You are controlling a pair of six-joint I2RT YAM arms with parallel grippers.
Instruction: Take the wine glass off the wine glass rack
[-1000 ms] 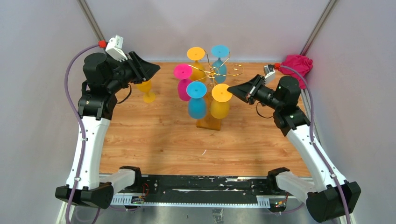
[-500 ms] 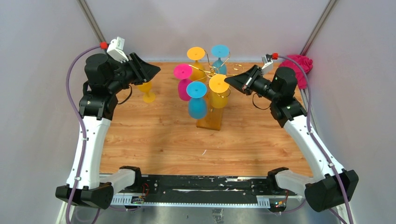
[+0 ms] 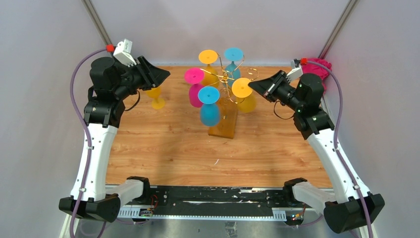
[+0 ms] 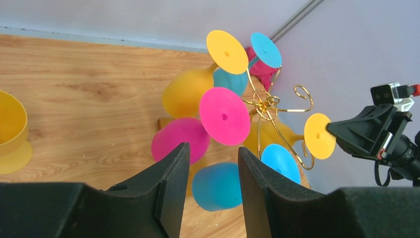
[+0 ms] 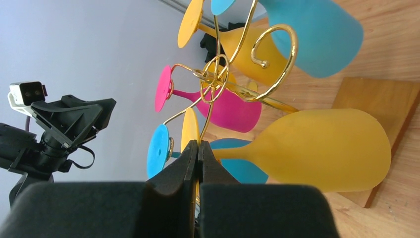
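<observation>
Rack [image 3: 221, 131] sitting mid table [image 3: 163, 144]; lone glass [image 3: 156, 96] standing L of it, outer glass [image 3: 243, 91] hanging just R, cloth [image 3: 317, 67] lying in far-R corner.

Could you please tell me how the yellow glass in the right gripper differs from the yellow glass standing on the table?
The gripped yellow glass is tilted foot-up beside the rack, with the right gripper shut on its foot. The standing yellow glass sits rim-up on the table, touched by nothing. Both are yellow stemmed glasses.

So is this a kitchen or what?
Probably a robot test booth, not a kitchen: left arm and right arm bolted by a wooden table, plain walls on three sides.
</observation>
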